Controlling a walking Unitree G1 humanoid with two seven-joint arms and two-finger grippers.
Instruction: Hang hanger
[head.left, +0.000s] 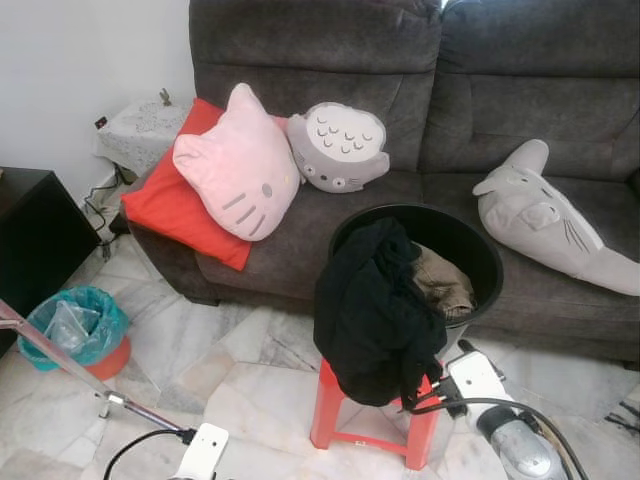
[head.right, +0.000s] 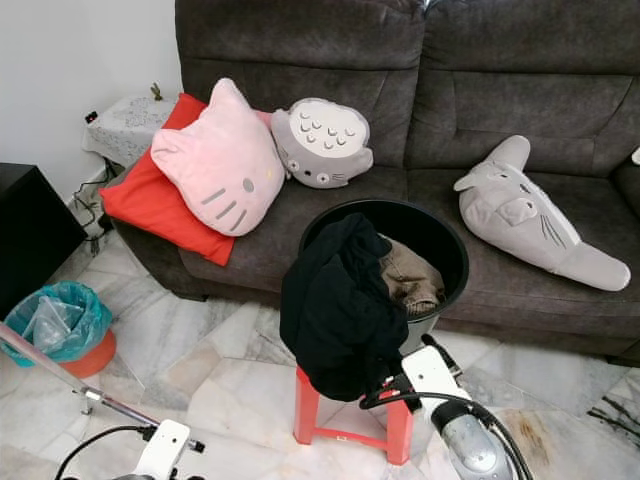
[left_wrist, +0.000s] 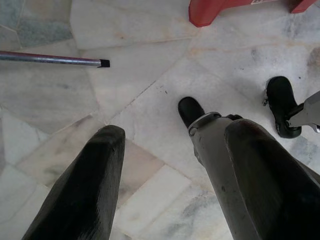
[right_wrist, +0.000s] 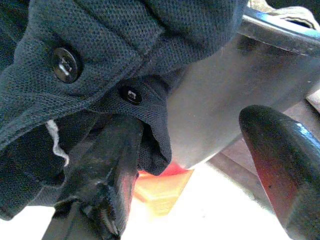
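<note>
At the near side of the red stool (head.left: 372, 420), the right gripper (right_wrist: 190, 165) reaches up under the black garment (head.left: 375, 310) draped over the rim of the black basket (head.left: 470, 245) that stands on that stool; its fingers are spread apart, one finger (right_wrist: 107, 170) touching the buttoned cloth and the other clear of it beside the basket wall. Left of the stool, the left gripper (left_wrist: 170, 175) hangs low over the marble floor (head.left: 250, 370) with its fingers spread and nothing between them, near a metal pole (head.left: 70, 365). Behind the stool stands a dark sofa (head.left: 500, 110) with a pink cat cushion (head.left: 235, 165), and no hanger can be made out.
</note>
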